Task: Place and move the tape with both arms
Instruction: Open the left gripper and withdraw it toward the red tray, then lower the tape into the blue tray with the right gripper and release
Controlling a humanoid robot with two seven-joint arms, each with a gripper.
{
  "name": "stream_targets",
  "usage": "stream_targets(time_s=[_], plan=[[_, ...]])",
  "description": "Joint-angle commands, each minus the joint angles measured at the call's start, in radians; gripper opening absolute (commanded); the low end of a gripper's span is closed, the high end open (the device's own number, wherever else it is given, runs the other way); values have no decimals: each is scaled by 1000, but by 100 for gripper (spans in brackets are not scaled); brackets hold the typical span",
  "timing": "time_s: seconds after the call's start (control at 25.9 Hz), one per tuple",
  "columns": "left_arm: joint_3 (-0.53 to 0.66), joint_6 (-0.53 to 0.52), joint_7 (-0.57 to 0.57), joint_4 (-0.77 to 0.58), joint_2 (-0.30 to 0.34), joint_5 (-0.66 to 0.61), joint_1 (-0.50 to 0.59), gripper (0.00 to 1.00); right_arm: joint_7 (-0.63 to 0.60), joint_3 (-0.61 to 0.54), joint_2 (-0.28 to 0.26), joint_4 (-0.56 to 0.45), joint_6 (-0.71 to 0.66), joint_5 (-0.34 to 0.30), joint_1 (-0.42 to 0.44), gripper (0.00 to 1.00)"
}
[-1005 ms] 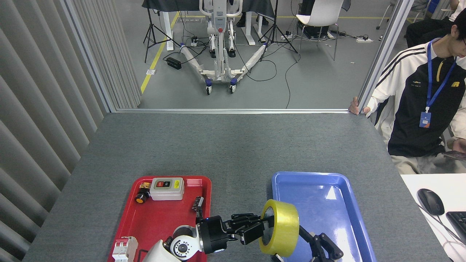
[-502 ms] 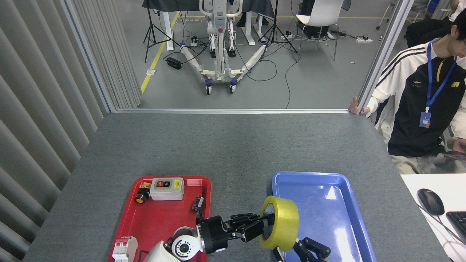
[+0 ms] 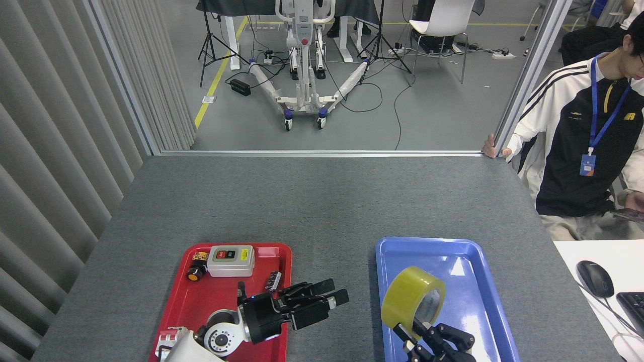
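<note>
The yellow tape (image 3: pixel 410 294) is tilted on its edge over the near left part of the blue tray (image 3: pixel 478 286). My right gripper (image 3: pixel 420 336) comes up from the bottom edge, and its black fingers (image 3: pixel 404 334) are shut on the roll's lower rim. My left gripper (image 3: pixel 332 297) hangs over the right rim of the red tray (image 3: pixel 283 250), well left of the tape. Its fingers are spread open and point right with nothing between them.
The red tray holds a grey switch box (image 3: pixel 231 261), a black-orange push button (image 3: pixel 193 274) and a white breaker (image 3: pixel 167 338). A person (image 3: pixel 583 151) sits at the right of the table. A mouse (image 3: pixel 594 278) lies on a white desk at the right.
The left gripper has let go of the tape and drawn back left over the red tray. The right gripper now holds the roll, which has moved right over the blue tray.
</note>
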Motion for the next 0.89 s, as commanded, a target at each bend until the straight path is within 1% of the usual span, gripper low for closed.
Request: stream_targets(time_s=[0.0, 0.04, 0.12, 0.19, 0.27, 0.31, 0.35, 0.39, 0.43, 0.46, 0.5, 0.58, 0.62, 0.7, 0.81, 0.85], plan=[[84, -1, 38, -8, 80, -23, 11, 100, 37, -61, -22, 1, 0, 16, -7, 0], [117, -1, 55, -12, 100, -40, 24, 99, 69, -84, -30, 1, 0, 22, -7, 0], [176, -1, 128, -41, 139, -115, 42, 99, 149, -126, -47, 3, 0, 22, -15, 0], [209, -1, 229, -119, 181, -246, 73, 99, 202, -146, -60, 7, 0, 22, -30, 0], [212, -1, 367, -248, 218, -418, 146, 99, 245, -152, -74, 17, 0, 24, -49, 0], [210, 73, 436, -311, 226, -517, 189, 99, 271, -153, -80, 21, 0, 24, -56, 0], [210, 180, 498, -373, 228, -614, 234, 99, 305, -153, -83, 23, 0, 24, -64, 0], [203, 289, 555, -429, 226, -694, 280, 99, 354, -153, -88, 23, 0, 24, -72, 0], [190, 394, 605, -466, 223, -743, 317, 99, 419, -153, -90, 23, 0, 22, -79, 0], [160, 475, 648, -472, 221, -754, 330, 100, 494, -152, -93, 24, 6, 22, -87, 0], [121, 533, 683, -467, 221, -754, 330, 100, 573, -150, -99, 24, 26, 21, -96, 0], [95, 575, 714, -459, 220, -752, 330, 100, 718, -146, -102, 29, 66, 19, -108, 0], [94, 588, 713, -458, 218, -752, 330, 100, 762, -144, -103, 35, 91, 19, -115, 0], [95, 625, 706, -449, 214, -752, 330, 100, 819, -136, -110, 53, 166, 18, -130, 0], [95, 753, 662, -403, 205, -751, 311, 100, 830, -92, -128, 89, 262, 18, -170, 0], [95, 769, 644, -407, 205, -751, 307, 100, 831, -81, -128, 99, 290, 18, -182, 0]])
